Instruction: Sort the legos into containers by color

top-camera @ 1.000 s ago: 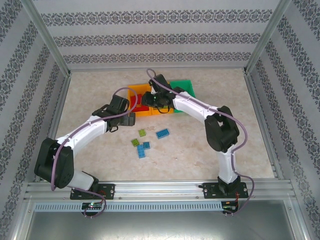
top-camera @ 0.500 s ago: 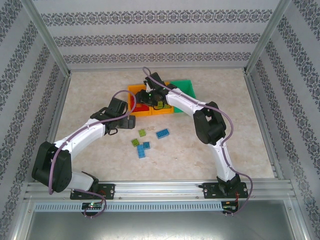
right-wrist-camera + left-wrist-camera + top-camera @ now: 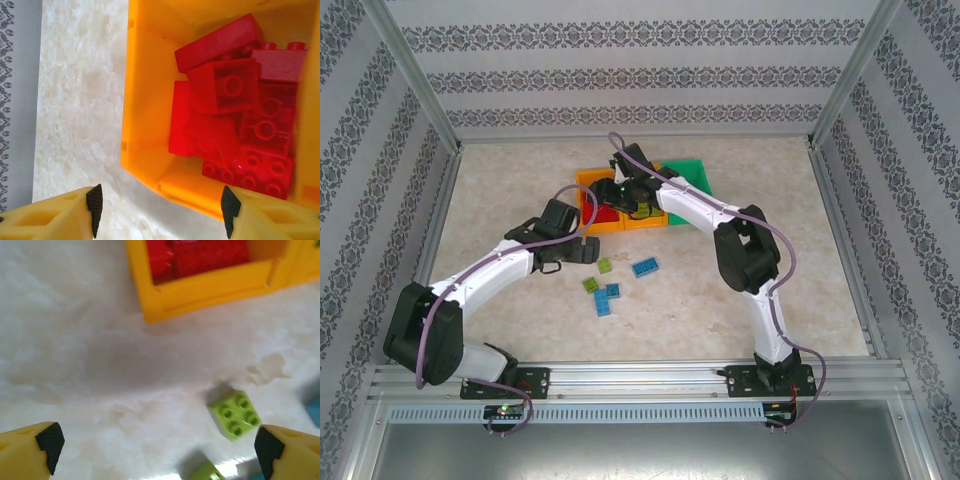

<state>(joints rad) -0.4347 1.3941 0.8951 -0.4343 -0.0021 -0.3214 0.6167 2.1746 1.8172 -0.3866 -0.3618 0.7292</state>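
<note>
The right claw (image 3: 160, 207) hangs over the edge of the orange bin (image 3: 145, 100), its jaws apart and empty. Red bricks (image 3: 235, 125) lie piled inside that bin. The left claw (image 3: 159, 450) stands wide open just in front of the bin, holding nothing, with a lime brick (image 3: 234, 414) below it. Blue bricks (image 3: 644, 267) lie farther out from the bin.

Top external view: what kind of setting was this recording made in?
Probably a purpose-built robot test cell, not a home: aluminium frame posts hold patterned wall panels around a marble-look tabletop, with the left arm and right arm bolted to a rail.
</note>
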